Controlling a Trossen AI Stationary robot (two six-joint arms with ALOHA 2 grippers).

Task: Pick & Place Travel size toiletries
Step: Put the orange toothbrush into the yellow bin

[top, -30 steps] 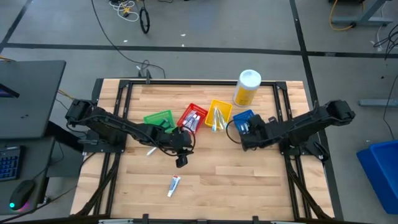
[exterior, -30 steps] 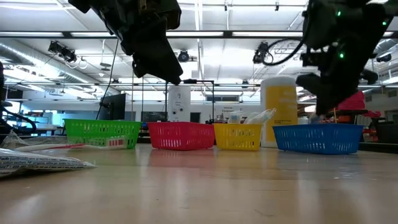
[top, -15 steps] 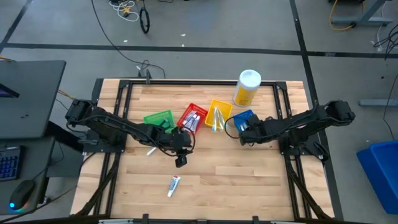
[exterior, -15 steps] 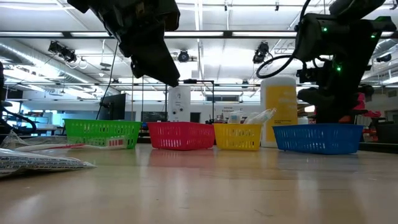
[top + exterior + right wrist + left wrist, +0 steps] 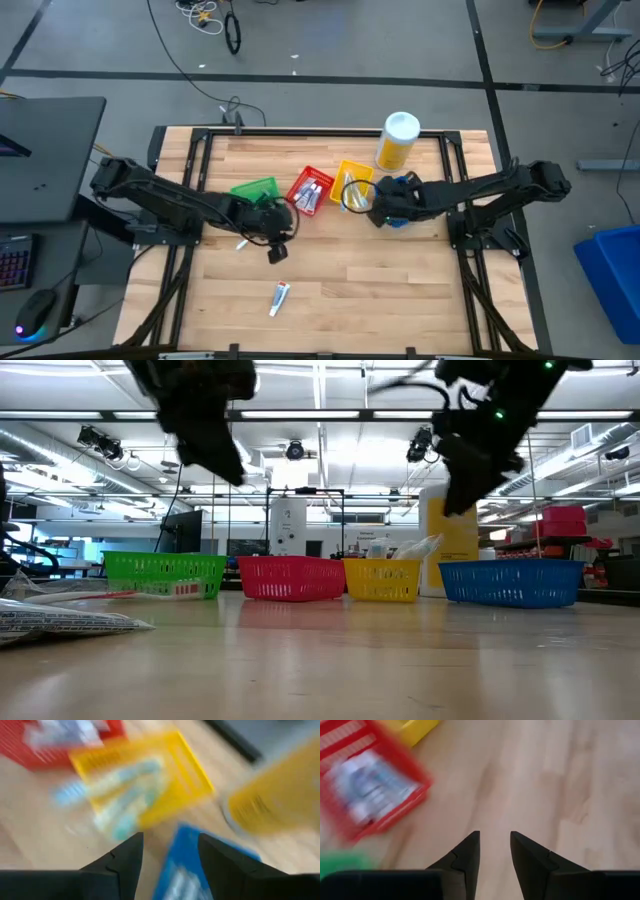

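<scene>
Four small bins stand in a row: one green bin, one red bin, one yellow bin, one blue bin; one tall yellow bottle; one toothpaste tube lies loose on the desk

Motion blur smears the red bin and its contents in the left wrist view, so the items there cannot be told apart. In the right wrist view the yellow bin, blue bin and yellow bottle are streaked too.

Bare wood fills the near table; four bins and bottle crowd the far half.
</scene>
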